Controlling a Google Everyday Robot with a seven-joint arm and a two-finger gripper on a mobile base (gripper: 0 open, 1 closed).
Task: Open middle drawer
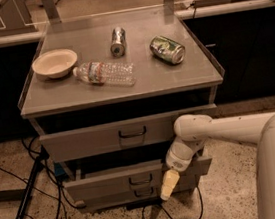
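The tool (166, 191) hangs at the right end of the middle drawer (102, 184), below the top drawer (81, 141).
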